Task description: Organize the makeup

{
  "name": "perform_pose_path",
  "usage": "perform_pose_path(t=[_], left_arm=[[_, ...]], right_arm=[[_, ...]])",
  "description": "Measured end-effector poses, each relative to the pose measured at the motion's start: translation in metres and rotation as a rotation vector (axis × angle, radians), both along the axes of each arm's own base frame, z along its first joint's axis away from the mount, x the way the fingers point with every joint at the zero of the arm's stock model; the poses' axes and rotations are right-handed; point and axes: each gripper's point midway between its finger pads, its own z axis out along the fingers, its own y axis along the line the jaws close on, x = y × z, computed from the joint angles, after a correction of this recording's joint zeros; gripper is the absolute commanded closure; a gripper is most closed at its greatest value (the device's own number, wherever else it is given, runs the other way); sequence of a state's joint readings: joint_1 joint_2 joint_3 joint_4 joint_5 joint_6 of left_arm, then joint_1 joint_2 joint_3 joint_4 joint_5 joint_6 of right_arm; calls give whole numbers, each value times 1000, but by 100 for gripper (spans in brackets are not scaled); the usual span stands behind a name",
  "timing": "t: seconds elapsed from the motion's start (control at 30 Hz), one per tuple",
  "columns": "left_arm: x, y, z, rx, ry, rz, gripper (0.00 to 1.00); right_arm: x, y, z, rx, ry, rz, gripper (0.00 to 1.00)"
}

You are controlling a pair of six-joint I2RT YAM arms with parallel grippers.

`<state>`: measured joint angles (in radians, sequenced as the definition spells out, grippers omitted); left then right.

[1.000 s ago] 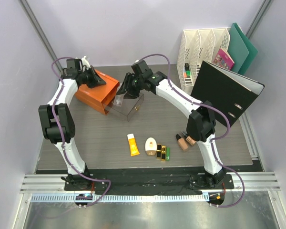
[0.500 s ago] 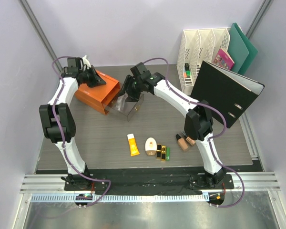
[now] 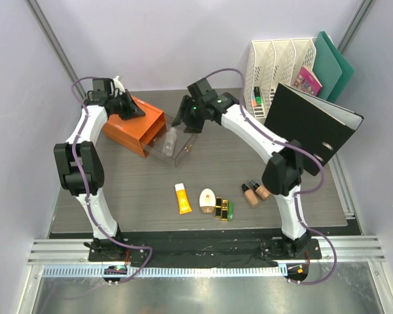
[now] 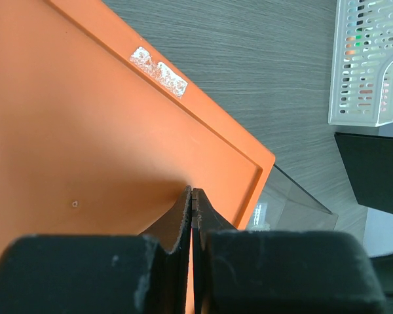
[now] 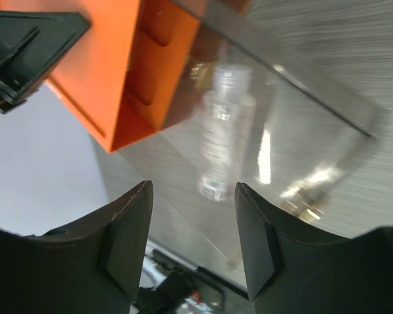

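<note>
The clear bottle (image 3: pixel 169 139) lies in the pulled-out clear drawer (image 3: pixel 183 149) of the orange box (image 3: pixel 132 125); it also shows in the right wrist view (image 5: pixel 224 124). My right gripper (image 3: pixel 184 119) is open and empty just above and behind the drawer. My left gripper (image 3: pixel 136 110) is shut, its tips pressed on the orange box top (image 4: pixel 85 131). On the table in front lie the orange-yellow tube (image 3: pixel 182 198), cream oval compact (image 3: pixel 208 200), black-gold lipsticks (image 3: pixel 221 209), small green tube (image 3: pixel 230 210) and two beige foundation bottles (image 3: pixel 256 192).
A black binder (image 3: pixel 311 127) leans at the right. White file racks (image 3: pixel 275 72) with a pink booklet (image 3: pixel 307 81) and green folders (image 3: pixel 329 65) stand at the back right.
My right gripper has let go of the clear bottle, which now lies in the drawer, and has pulled up and back to the right. The left arm has not moved.
</note>
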<state>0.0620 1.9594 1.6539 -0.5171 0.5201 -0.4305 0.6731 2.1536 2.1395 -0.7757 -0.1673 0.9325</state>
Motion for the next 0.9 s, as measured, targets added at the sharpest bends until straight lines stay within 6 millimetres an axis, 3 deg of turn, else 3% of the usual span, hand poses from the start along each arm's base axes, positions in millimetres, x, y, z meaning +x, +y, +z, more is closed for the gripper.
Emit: perform_pose_path(t=[0.2,0.3,0.37,0.47,0.6,0.7,0.9], left_arm=[[0,0,0,2,6,1,100],[0,1,0,4,12,3,100],[0,1,0,5,17,4,100],[-1,1,0,6,22,4,100],[-1,2,0,8,24,6,100],[-1,2,-1,9,25,6,100],[-1,2,-1,8,25,6,100]], right_arm=[[-28,-90,39,-236,-149,-46,37],[-58,-147,35,-385,-171,-60,37],[-85,-184,11,-494,-128,-51,37],[-126,-227,-51,-662,21,0,37],[-181,-267,-119,-828,239,89,37],[-204,-284,-139,-888,324,127,37],[-204,-282,-153,-897,344,142,38]])
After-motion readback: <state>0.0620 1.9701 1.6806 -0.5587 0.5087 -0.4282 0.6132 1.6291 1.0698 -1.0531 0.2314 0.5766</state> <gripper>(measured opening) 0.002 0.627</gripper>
